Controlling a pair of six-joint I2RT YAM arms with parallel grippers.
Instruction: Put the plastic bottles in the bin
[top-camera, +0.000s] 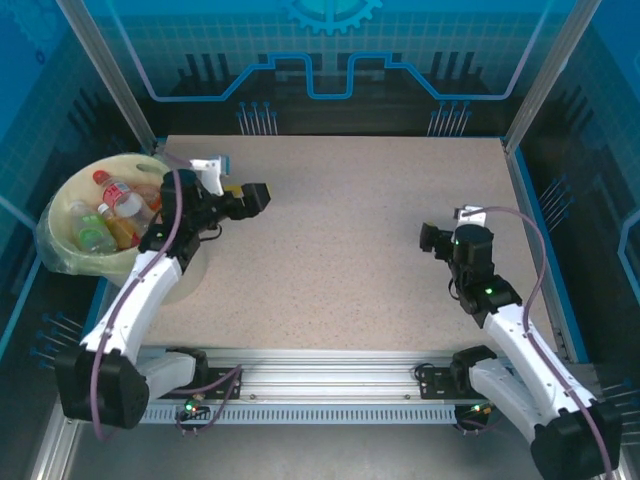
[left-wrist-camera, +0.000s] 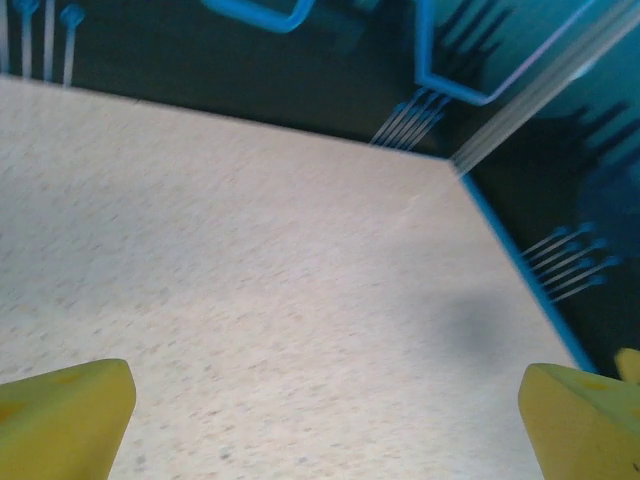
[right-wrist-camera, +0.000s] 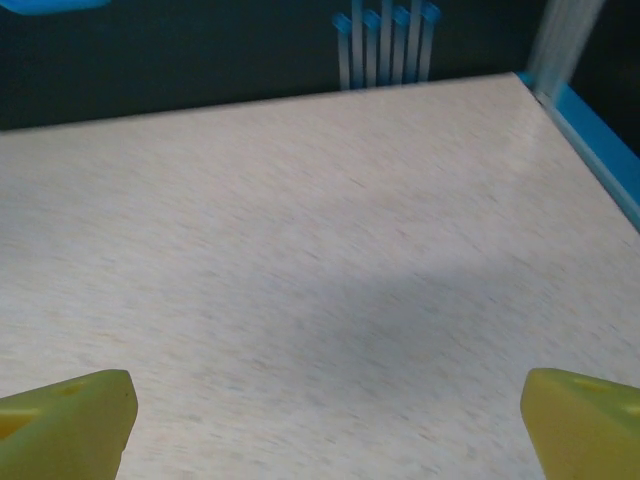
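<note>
The bin (top-camera: 66, 200), a round pale cream bucket with a clear bag, stands at the table's left edge. Several plastic bottles lie inside it, among them a red-labelled one (top-camera: 118, 196), a green one (top-camera: 93, 234) and an orange one (top-camera: 126, 236). My left gripper (top-camera: 258, 195) hangs just right of the bin over bare table. In the left wrist view the left gripper (left-wrist-camera: 325, 430) is open, its yellow fingertips (left-wrist-camera: 62, 420) far apart with nothing between. My right gripper (top-camera: 428, 240) sits at mid-right. In the right wrist view the right gripper (right-wrist-camera: 325, 430) is open over bare tabletop.
The speckled beige tabletop (top-camera: 340, 240) has a blue rim (top-camera: 540, 240) along its right side and aluminium frame posts (top-camera: 110, 75) at the back corners. A rail (top-camera: 320, 385) with both arm bases runs along the near edge. The left arm's wrist crosses over the bin's right side.
</note>
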